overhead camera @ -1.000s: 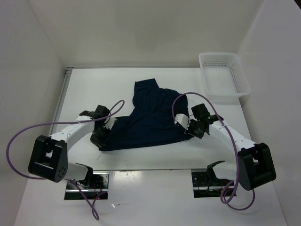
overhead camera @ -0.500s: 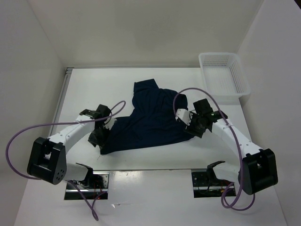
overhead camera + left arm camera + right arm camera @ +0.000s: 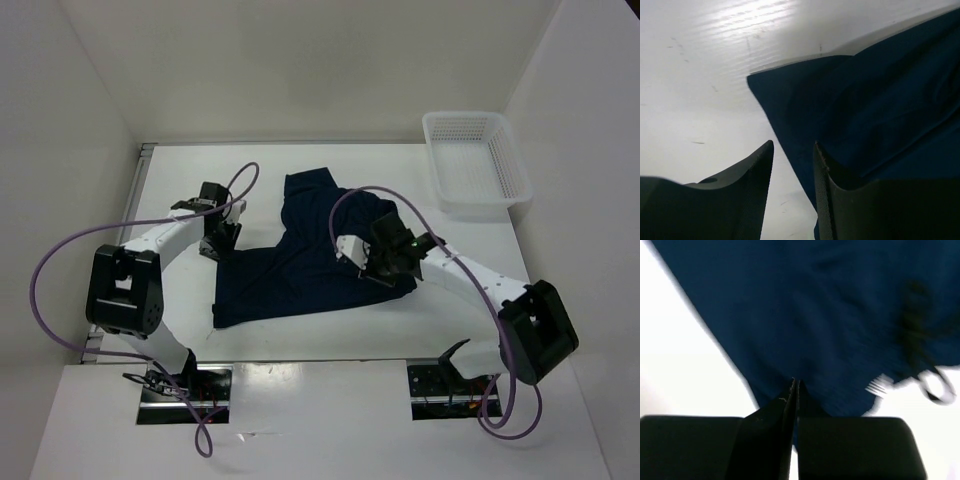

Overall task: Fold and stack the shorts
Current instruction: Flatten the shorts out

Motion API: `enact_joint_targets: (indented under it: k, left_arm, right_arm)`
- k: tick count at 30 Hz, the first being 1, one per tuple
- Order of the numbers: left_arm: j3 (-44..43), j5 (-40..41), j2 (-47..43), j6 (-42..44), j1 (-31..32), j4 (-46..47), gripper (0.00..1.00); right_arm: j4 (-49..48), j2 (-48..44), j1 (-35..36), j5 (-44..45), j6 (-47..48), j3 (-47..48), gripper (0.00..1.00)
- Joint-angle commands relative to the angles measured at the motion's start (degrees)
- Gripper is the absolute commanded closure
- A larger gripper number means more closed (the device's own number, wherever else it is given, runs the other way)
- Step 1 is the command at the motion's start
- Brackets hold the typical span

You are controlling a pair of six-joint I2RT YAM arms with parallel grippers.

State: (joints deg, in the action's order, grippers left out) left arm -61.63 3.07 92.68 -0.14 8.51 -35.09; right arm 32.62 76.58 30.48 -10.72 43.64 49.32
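— What sort of place is seen here?
— A robotics lab is suggested. A white table (image 3: 320, 337) is closed in by plain white panels (image 3: 300, 70), and a left arm (image 3: 165, 236) and a right arm (image 3: 470, 285) are bolted at its near edge.

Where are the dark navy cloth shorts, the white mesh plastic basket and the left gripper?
Dark navy cloth shorts (image 3: 300, 272): top external view, middle of the cloth.
White mesh plastic basket (image 3: 478, 165): top external view, bare floor.
Left gripper (image 3: 793, 145): left wrist view, between its fingertips.
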Motion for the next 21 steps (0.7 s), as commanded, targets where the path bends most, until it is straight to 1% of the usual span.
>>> enact_joint_targets:
  k: [1,4,7,8,13,15,17,19,21]
  left_arm:
    - [-1.6,-4.8,1.2,0.1,0.1,1.0,0.55]
    - [-1.6,-6.2,3.6,0.1,0.1,1.0,0.55]
    - [-1.0,-3.3,8.0,0.1,0.1,5.0,0.56]
    - [-2.3,-3.2,10.6,0.1,-1.3,5.6,0.58]
    - [-6.8,-3.2,15.8,0.1,-4.4,6.9,0.59]
    - [-7.4,-1.2,17.8,0.1,-4.4,7.7,0.59]
    - [-9.1,0.9,19.9,0.1,-5.7,9.1,0.59]
    - [-11.6,0.9,22.2,0.1,-6.8,9.1,0.59]
    - [-15.8,0.9,23.4,0.1,-7.9,8.5,0.58]
  right_arm:
    - [-1.9,0.8,3.0,-1.1,1.5,-1.8,0.97]
    - [-1.9,2.6,4.4,-0.5,2.9,-4.3,1.0]
    - [-2.7,4.5,5.5,1.2,3.6,-6.3,1.0]
    - [-2.7,5.2,6.1,1.2,5.3,-6.8,1.0]
    - [-3.3,6.4,7.7,1.9,5.3,-6.8,1.0]
    - [-3.3,6.4,9.0,1.9,5.9,-6.8,1.0]
    - [-3.3,6.9,9.0,2.6,5.9,-7.5,1.0]
    - [-3.3,6.9,9.0,3.2,7.2,-7.5,1.0]
    - [-3.3,7.4,9.0,3.2,7.7,-7.5,1.0]
